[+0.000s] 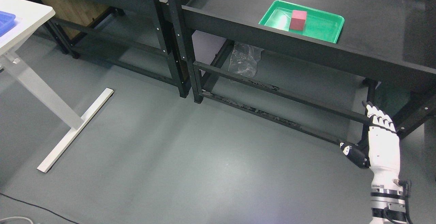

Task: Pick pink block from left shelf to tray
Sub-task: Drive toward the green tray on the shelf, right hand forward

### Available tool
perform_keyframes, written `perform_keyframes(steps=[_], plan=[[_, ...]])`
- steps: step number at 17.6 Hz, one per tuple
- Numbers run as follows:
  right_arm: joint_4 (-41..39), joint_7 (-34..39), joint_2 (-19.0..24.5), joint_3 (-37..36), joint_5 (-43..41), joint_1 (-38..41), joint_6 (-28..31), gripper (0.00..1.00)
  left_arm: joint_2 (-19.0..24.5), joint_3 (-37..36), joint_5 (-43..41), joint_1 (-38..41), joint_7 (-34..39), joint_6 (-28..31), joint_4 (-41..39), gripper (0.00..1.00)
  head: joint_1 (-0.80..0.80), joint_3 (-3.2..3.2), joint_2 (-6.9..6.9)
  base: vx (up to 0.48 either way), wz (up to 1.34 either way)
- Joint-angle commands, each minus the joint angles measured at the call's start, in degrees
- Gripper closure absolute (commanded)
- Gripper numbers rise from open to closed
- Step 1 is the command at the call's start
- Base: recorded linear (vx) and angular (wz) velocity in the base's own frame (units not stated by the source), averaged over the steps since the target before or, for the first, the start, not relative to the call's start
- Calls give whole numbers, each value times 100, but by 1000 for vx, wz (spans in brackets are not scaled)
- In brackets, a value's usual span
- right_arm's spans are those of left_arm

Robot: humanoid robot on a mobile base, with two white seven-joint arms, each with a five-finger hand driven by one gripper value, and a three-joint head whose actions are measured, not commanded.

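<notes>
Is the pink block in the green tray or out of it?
In. The pink block sits on the floor of the green tray, inside its rim.

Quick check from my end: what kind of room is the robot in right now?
Likely a lab or workshop: black metal shelving on a grey floor, a white desk at left, and a green tray holding a pink block. The right hand hangs open, low.

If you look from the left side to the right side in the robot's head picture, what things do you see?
Blue tray → white table → plastic bag → green tray with the pink block in it → right hand.
</notes>
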Motion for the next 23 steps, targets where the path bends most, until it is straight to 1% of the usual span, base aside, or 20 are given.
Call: perform_keyframes(steps=[1, 11, 14, 17, 19, 23], plan=[[0, -2, 131, -10, 29, -29, -1, 2, 100, 0, 44, 0, 0, 4, -100, 0, 0, 0, 0, 278, 0], [0, -2, 140, -10, 29, -29, -1, 2, 100, 0, 44, 0, 0, 4, -100, 0, 0, 0, 0, 308, 71], [0, -98, 158, -28, -41, -29, -10, 2, 100, 0, 44, 0, 0, 4, -100, 0, 0, 0, 0, 279, 76], [0, -344, 157, -10, -190, -38, -202, 2, 100, 0, 44, 0, 0, 4, -100, 0, 0, 0, 0, 290, 93], [0, -354, 184, -10, -199, -47, -317, 2, 100, 0, 44, 0, 0, 4, -100, 0, 0, 0, 0, 289, 90], [0, -240, 175, 25, -199, -56, -256, 2, 100, 0, 44, 0, 0, 4, -100, 0, 0, 0, 0, 279, 82]])
